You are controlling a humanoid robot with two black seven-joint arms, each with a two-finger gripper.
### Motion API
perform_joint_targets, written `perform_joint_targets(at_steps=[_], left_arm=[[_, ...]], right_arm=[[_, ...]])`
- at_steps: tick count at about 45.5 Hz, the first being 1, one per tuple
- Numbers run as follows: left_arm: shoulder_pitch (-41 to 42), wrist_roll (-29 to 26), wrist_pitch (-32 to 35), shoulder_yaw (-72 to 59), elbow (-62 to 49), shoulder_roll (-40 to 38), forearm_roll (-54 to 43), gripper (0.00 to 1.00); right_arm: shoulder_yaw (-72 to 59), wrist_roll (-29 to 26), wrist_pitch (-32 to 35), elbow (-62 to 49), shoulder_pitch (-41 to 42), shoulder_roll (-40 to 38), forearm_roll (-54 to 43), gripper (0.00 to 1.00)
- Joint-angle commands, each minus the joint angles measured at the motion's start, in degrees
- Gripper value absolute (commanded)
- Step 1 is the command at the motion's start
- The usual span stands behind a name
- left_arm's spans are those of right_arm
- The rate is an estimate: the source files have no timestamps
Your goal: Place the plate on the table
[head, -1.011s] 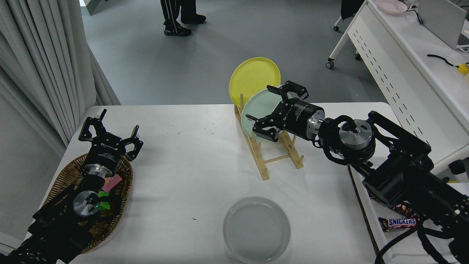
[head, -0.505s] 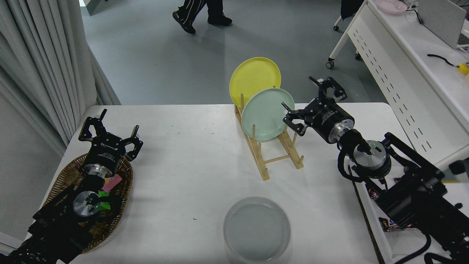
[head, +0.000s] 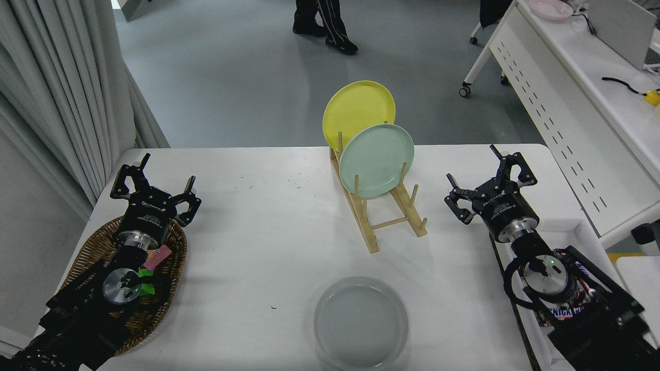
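The light grey plate (head: 361, 323) lies flat on the white table (head: 273, 242) near its front edge. My right gripper (head: 487, 178) is open and empty at the table's right side, well away from the plate and to the right of the wooden rack (head: 384, 216). My left gripper (head: 153, 182) is open and parked at the lower left, over a wicker basket (head: 98, 252).
The wooden rack holds a mint green plate (head: 377, 160) and a yellow plate (head: 358, 109) upright behind it. A white tray with snack bars (head: 562, 312) sits at the right edge. A white perforated desk (head: 572, 98) stands at the upper right. A person's legs (head: 322, 23) are at the top.
My right gripper has drawn back from the mint green plate on the rack, moving right and toward the front, empty. The person at the top has walked to the right.
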Motion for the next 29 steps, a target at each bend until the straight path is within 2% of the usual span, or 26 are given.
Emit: perform_joint_targets(at_steps=[1,29], left_arm=[[0.0,0.0,0.0,0.0,-0.06,0.0,-0.01,1.0],[0.0,0.0,0.0,0.0,0.02,0.0,-0.01,1.0]], right_arm=[[0.72,0.38,3.93,-3.8,-0.78,0.83,-0.8,1.0],[-0.24,0.38,3.14,-7.32,0.37,0.48,0.17,1.0]])
